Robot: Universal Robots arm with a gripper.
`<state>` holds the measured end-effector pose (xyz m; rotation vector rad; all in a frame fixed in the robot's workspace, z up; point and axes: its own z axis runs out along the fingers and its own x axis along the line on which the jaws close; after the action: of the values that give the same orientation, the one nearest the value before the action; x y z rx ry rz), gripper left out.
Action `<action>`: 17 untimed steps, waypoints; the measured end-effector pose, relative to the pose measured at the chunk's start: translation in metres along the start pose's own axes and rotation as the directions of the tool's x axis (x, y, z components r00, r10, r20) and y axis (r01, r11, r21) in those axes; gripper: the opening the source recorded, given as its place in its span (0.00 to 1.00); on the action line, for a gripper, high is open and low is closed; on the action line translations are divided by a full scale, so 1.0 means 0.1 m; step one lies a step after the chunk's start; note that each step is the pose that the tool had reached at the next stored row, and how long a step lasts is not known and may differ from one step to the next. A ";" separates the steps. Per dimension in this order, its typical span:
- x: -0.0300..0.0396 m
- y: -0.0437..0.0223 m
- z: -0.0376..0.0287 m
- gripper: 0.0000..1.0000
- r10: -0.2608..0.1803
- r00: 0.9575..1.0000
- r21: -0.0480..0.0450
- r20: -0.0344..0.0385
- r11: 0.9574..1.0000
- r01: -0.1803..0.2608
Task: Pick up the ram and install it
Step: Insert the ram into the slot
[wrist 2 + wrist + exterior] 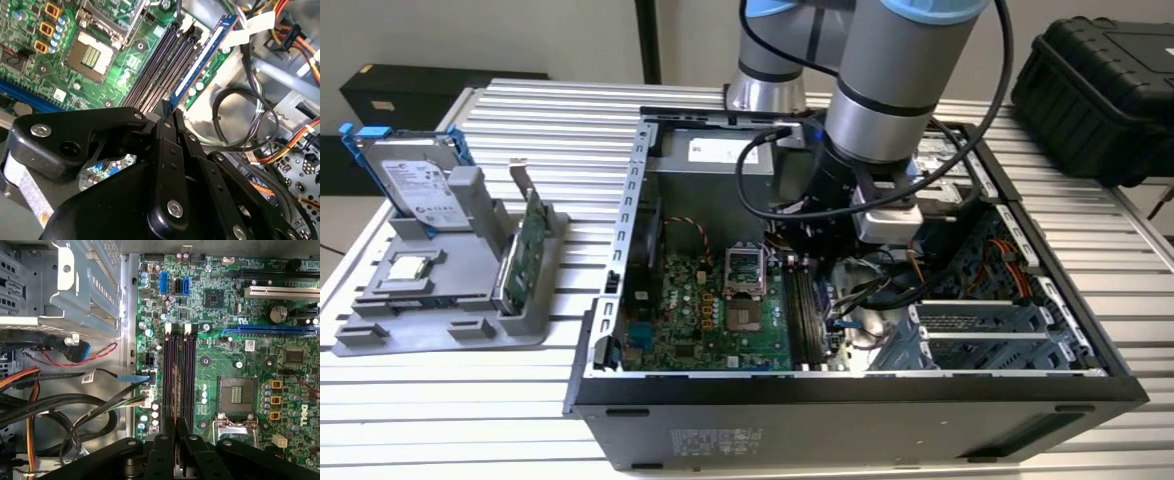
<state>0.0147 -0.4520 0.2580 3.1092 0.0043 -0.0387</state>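
On the exterior view's left, one grey holder [440, 300] sat on the slatted worktop [400, 400], carrying one silver hard drive with blue rails [414, 180] and one green card [520, 260] standing on edge. To its right stood one open computer case [854, 390], its walls close around the single arm [894, 90] that reached down inside. The motherboard [707, 310] lay flat in the case, with four long dark memory slots [179, 375] side by side in the first wrist view. In the second wrist view one ram [202, 57], a thin blue stick, stood on edge over the slots, gripped at its near end by the pincer [166, 111], whose fingers [167, 165] were drawn narrow around it. Whether the stick already touched a slot could not be told. Beside the slots, black cables [240, 115] and orange wires [295, 45] crowded the space toward the drive cage [994, 335]. One black hard case [1107, 90] stood beyond the worktop at the exterior view's right.
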 end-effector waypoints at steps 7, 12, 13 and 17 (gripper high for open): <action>0.034 0.042 0.009 0.00 0.003 1.000 -0.012 0.000 1.000 -0.003; 0.035 0.044 0.009 0.00 0.003 1.000 -0.014 0.000 1.000 -0.003; 0.036 0.044 0.016 0.00 0.004 1.000 -0.013 0.000 1.000 -0.004; 0.038 0.087 0.038 0.00 0.005 1.000 -0.014 0.000 1.000 -0.005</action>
<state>0.0185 -0.4608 0.2544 3.0953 -0.0030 -0.0387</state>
